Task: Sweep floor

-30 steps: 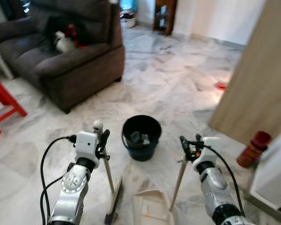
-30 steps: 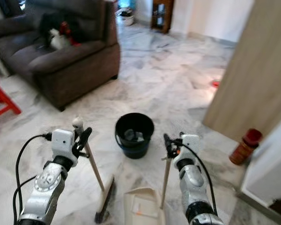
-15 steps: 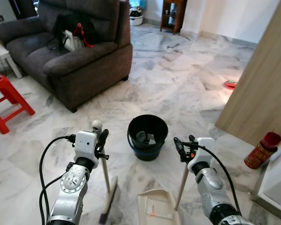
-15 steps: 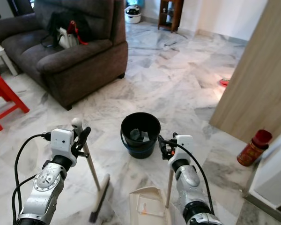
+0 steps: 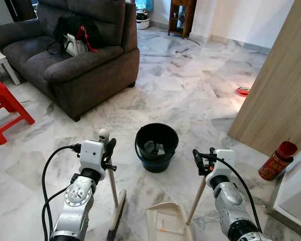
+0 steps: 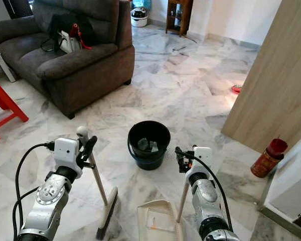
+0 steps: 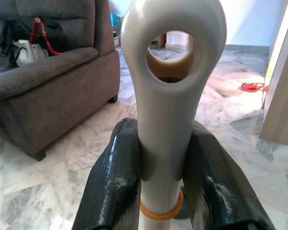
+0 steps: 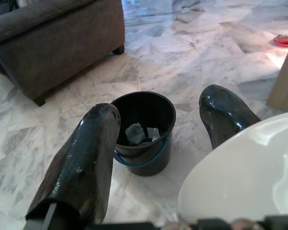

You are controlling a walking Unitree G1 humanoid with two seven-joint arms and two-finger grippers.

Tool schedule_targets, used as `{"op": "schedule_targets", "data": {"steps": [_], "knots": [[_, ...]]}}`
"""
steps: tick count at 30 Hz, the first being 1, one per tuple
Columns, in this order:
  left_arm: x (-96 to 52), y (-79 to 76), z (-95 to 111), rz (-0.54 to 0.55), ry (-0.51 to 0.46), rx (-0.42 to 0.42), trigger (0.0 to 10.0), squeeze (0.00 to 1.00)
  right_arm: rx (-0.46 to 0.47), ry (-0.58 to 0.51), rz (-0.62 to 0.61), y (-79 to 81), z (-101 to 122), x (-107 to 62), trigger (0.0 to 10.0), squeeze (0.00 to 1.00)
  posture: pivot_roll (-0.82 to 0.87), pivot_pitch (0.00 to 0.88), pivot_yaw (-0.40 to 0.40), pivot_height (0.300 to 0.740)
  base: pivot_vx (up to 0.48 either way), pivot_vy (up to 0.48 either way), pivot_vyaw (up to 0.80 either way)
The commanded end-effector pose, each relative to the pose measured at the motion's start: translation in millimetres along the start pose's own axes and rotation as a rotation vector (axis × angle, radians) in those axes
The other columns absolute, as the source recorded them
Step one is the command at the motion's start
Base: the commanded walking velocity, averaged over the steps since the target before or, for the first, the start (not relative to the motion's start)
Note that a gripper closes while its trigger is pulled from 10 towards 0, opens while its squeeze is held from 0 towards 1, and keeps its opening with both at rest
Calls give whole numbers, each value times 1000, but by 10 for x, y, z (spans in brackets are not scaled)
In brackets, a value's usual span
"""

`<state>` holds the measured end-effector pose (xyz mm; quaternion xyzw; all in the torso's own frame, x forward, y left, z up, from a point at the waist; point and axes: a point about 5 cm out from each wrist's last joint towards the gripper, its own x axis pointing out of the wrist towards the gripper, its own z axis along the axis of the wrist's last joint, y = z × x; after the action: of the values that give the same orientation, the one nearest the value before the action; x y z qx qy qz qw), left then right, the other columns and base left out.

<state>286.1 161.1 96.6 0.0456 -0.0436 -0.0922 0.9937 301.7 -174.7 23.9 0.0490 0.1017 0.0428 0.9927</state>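
Note:
My left gripper [image 5: 109,150] is shut on the top of a cream broom handle [image 7: 172,110], its fingers [image 7: 116,182] clamped either side below the hanging loop. The broom head [image 5: 116,220] rests on the marble floor in front of me. My right gripper [image 5: 199,163] is open at the wooden dustpan handle [image 5: 196,198], whose white top [image 8: 240,177] sits beside the fingers [image 8: 81,163]. The cream dustpan [image 5: 165,224] lies flat on the floor with small debris in it. A black bucket [image 5: 155,163] holding paper scraps stands just ahead, between both grippers.
A dark grey sofa [image 5: 85,70] with bags on it stands at the far left, with a red stool [image 5: 7,108] beside it. A wooden panel [image 5: 278,85] and a red canister [image 5: 275,161] stand on the right. Open marble floor stretches beyond the bucket.
The camera has lifted and steadied from a blurred view. My right gripper has shifted slightly right with the dustpan handle. The broom and bucket stay about where they were.

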Motion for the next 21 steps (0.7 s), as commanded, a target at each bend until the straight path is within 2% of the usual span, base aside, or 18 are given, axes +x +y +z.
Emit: {"op": "schedule_targets", "data": {"steps": [1,12,21], "knots": [[21,22,70,2,-30,10,10000,0,-32,10,35,58,-11,11,10000,0,90,0,-19,740,0,0,0],[21,12,66,0,-27,15,10000,0,-84,28,48,68,5,40,10000,0,87,0,-20,740,0,0,0],[5,24,67,9,-27,16,10000,0,-88,94,-71,18,-71,37,10000,0,96,0,-23,740,0,0,0]]}}
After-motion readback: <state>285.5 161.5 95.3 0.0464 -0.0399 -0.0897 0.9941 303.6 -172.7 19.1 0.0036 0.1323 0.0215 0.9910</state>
